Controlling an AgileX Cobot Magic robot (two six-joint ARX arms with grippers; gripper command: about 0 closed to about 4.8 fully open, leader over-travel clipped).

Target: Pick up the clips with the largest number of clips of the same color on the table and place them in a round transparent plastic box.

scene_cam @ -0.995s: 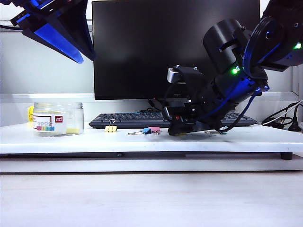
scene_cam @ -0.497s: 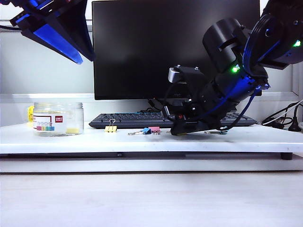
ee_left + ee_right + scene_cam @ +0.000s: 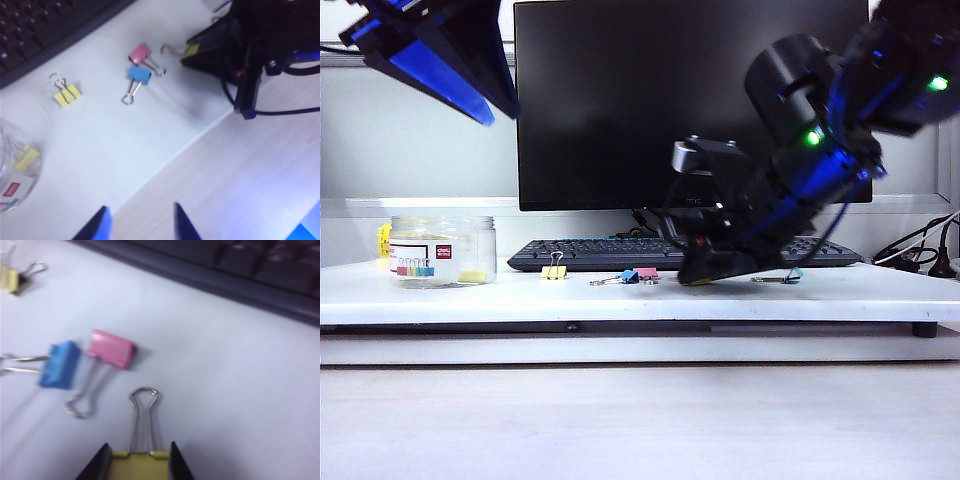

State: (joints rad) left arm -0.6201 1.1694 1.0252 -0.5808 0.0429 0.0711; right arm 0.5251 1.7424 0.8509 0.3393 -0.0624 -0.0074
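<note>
My right gripper (image 3: 139, 460) is low over the white board, shut on a yellow clip (image 3: 140, 464) whose wire handles stick out ahead. In the exterior view that gripper (image 3: 695, 276) sits right of the middle. A second yellow clip (image 3: 554, 271) (image 3: 67, 95) lies in front of the keyboard. A third yellow clip (image 3: 26, 157) lies inside the round transparent plastic box (image 3: 442, 250) at the left. High above that box hangs my left gripper (image 3: 485, 105) (image 3: 141, 222), open with nothing between its fingers.
A blue clip (image 3: 60, 365) and a pink clip (image 3: 112, 348) lie together just ahead of the right gripper. A teal clip (image 3: 790, 278) lies behind the right arm. A black keyboard (image 3: 590, 252) and a monitor (image 3: 690, 100) stand at the back.
The right gripper's fingers have drawn in on the yellow clip, and the right arm has shifted slightly. The left arm has moved up slightly.
</note>
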